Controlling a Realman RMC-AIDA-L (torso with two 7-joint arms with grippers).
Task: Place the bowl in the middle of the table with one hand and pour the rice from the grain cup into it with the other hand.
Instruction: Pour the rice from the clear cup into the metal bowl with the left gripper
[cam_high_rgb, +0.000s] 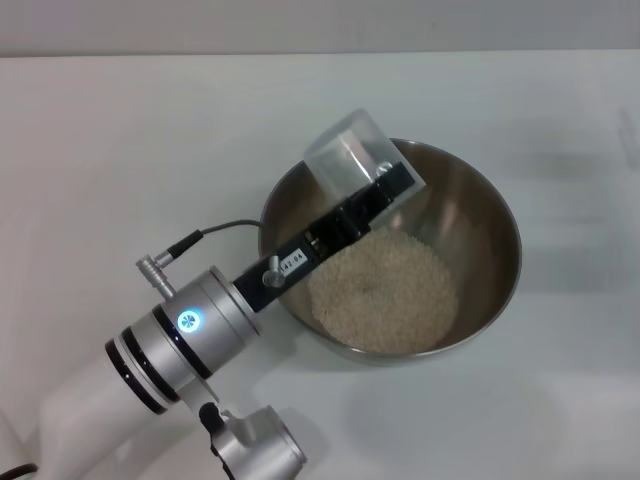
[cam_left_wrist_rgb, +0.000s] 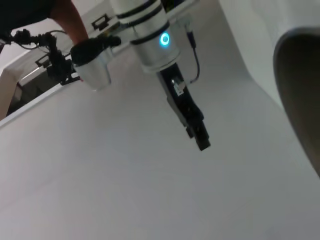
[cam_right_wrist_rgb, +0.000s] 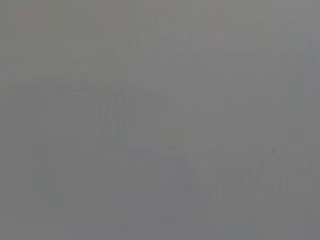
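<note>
Reaching in from the near left corner, the left gripper (cam_high_rgb: 385, 190) has its jaws clamped on the grain cup (cam_high_rgb: 348, 153), tipped over the bowl (cam_high_rgb: 490, 215) near the worktop (cam_high_rgb: 120, 150) middle. Rice (cam_high_rgb: 385, 292) heaps inside the bowl. Right gripper in sight only in the left wrist view.

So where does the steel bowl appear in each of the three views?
Head view: the bowl sits right of centre, with rice inside.
Left wrist view: only the bowl's curved side shows, at the right edge.
Right wrist view: not in it.
Shared landmark: the bowl itself.
</note>
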